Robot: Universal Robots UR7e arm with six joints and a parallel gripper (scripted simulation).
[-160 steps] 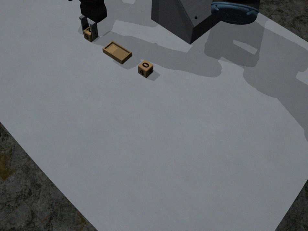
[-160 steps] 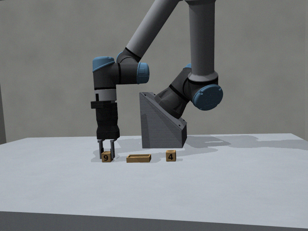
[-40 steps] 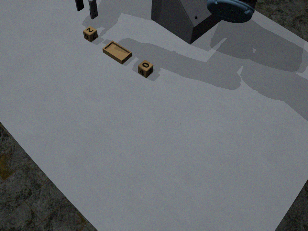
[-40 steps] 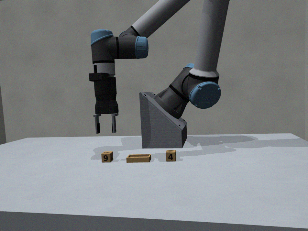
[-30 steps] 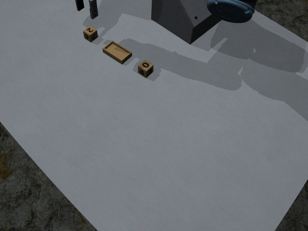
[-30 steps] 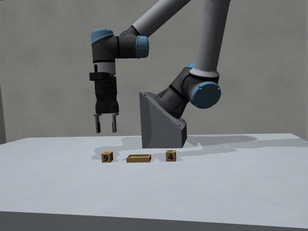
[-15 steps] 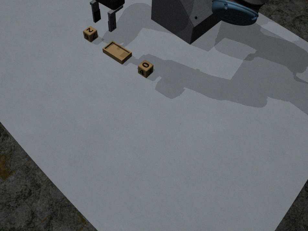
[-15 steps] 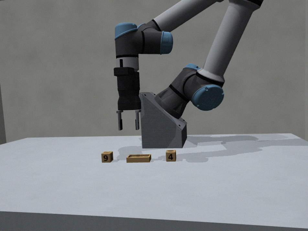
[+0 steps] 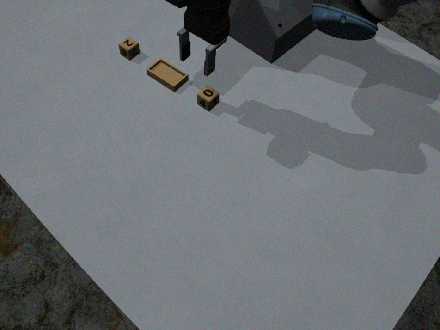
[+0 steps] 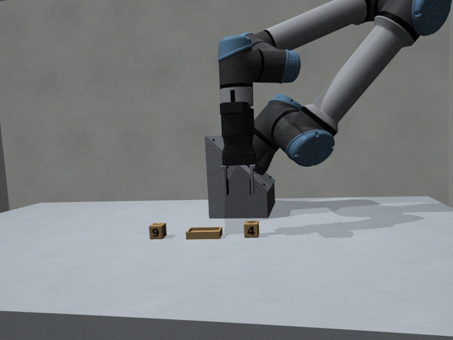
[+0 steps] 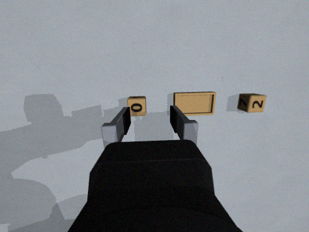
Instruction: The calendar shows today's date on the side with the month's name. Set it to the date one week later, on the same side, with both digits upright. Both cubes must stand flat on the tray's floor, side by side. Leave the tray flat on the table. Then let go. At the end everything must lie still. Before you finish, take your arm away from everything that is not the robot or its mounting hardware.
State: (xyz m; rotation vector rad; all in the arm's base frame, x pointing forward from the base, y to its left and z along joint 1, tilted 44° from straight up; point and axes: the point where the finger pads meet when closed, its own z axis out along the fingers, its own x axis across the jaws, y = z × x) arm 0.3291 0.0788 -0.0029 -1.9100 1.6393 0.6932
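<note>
While our gripper (image 9: 197, 66) (image 10: 239, 193) (image 11: 150, 114) hangs wide open, two digit cubes stand outside the wooden tray

We see the shallow tray (image 9: 167, 73) (image 10: 202, 235) (image 11: 194, 103) lying flat on the pale table (image 9: 213, 230) (image 10: 219, 278) (image 11: 163, 42), its floor bare; both cubes stand on the table, apart from the tray, one past each of its short ends.

Past the tray's left end in the exterior view is the first cube (image 9: 129, 48) (image 10: 157, 231) (image 11: 252, 103); it shows a 2 on top, a 9 on the face toward the exterior camera, and a 7 on the face toward the tray; past the opposite end is the second cube (image 9: 207, 98) (image 10: 251, 229) (image 11: 137, 106), with a 0 on top and an upright 4 in front; another side digit is too dim for us to read.

Our claw's fingers are spread wide with nothing between them; they point down, raised above the table; behind the tray, in the exterior view, stands our wedge-shaped grey base (image 9: 255, 39) (image 10: 237, 205).

Jaws (image 9: 196, 63) (image 10: 239, 186) moved from above 9-fronted cube (image 9: 129, 48) (image 10: 157, 231) (image 11: 252, 103) toward 4-fronted cube (image 9: 207, 98) (image 10: 251, 229) (image 11: 137, 106).
</note>
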